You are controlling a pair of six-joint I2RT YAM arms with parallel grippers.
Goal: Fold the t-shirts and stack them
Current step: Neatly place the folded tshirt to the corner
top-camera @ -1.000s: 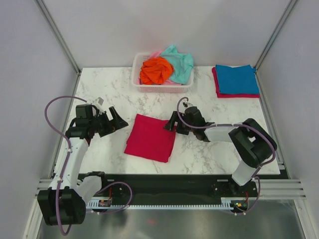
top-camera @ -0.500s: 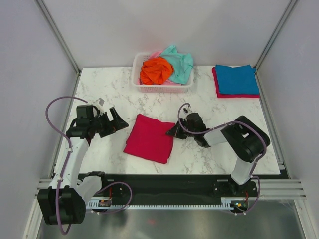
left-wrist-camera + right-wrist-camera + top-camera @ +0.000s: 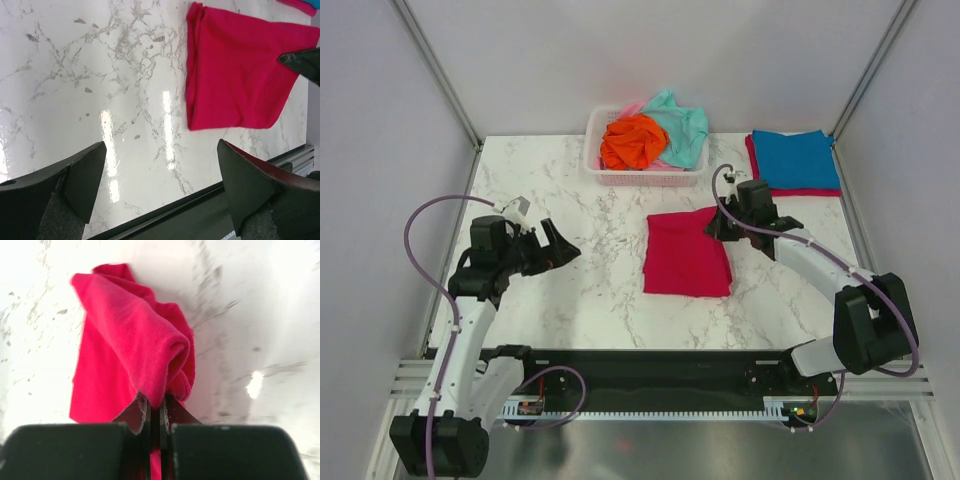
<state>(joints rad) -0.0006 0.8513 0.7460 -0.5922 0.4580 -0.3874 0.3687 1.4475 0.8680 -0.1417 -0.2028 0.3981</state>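
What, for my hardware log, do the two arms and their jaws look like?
Both the left arm and the right arm have white links with bulky black joints. A thin purple cable loops along each. The jaws are matte black, tapering wedges. No markings are legible.

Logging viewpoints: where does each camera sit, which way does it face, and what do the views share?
Top external: above and behind the arms, looking down on the marble table; both arms and their bases show.
Left wrist: on the left arm, looking down at the table past the open left gripper, a dark finger at each lower corner.
Right wrist: on the right arm, looking along the right gripper, shut on the crimson shirt at its bunched edge.
Shared: all three views show the crimson shirt.
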